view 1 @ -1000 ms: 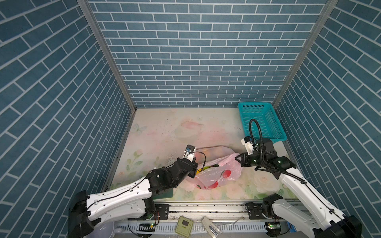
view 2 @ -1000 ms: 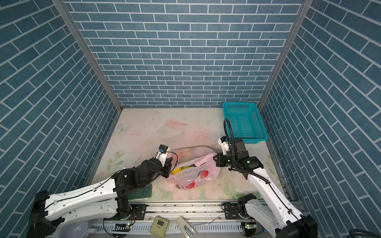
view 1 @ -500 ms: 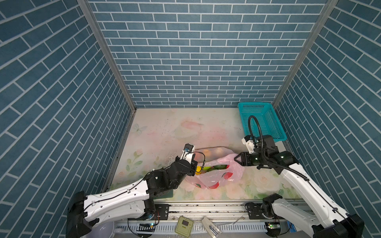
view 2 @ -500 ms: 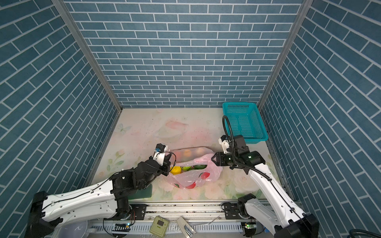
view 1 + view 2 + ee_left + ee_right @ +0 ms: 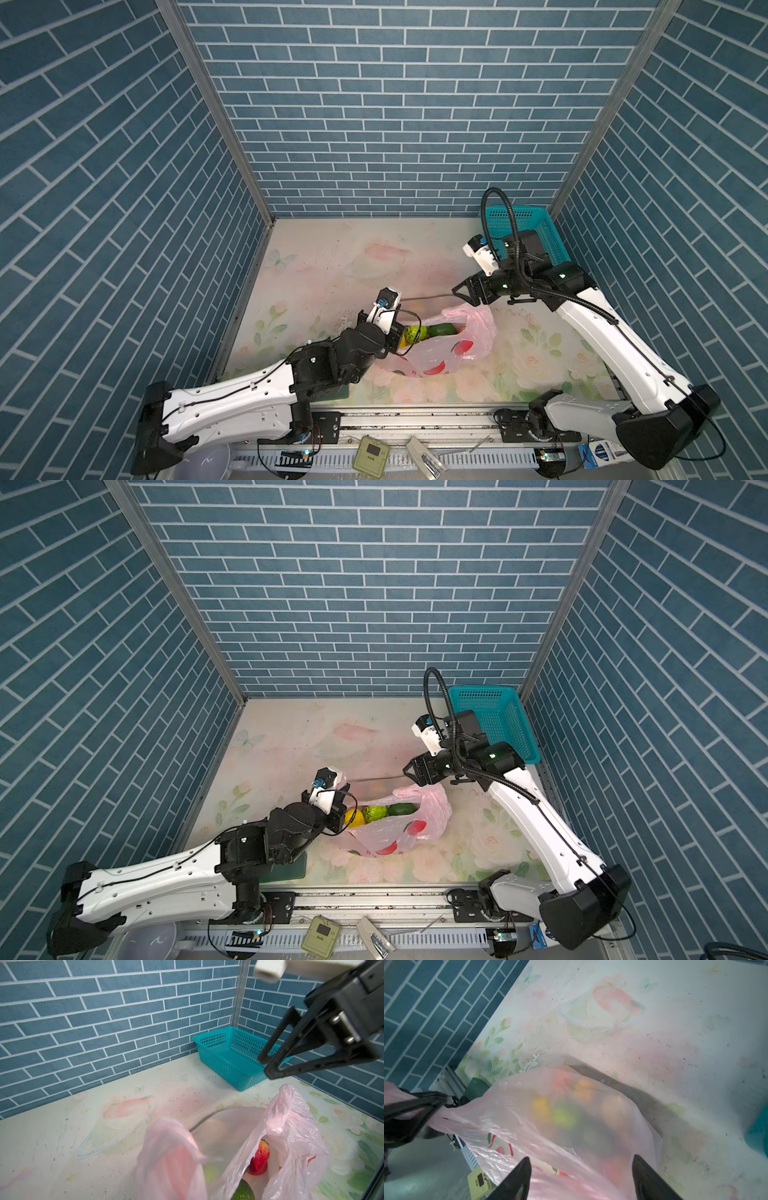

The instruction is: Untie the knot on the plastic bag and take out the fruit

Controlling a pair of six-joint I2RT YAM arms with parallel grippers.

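- A thin, translucent pink plastic bag with red and white print lies slumped on the pale floral table. It sits close to the near edge, about midway along it, and its mouth gapes open.
- Round toy fruit sits in the open mouth. In both top views a yellow one, a knobbly light green one and a dark green one lie side by side.
- The left wrist view shows a red fruit deeper in, half under the film.
- From the right wrist, more orange and yellow shapes show only as blurs through the plastic.
- The left gripper lies at the rim of the bag on the side facing the table's left edge. Its jaws are clamped on a pinch of the pink film, which runs taut from the black fingers.
- The right gripper hangs above the far side of the bag, jaws spread wide and holding nothing. A raised flap of plastic stands just below its tips, apart from them.
- The fruit lies between the two grippers, just beside the left one and lower than the right one.
- A teal perforated plastic basket stands in the far right corner of the table, well apart from the bag.
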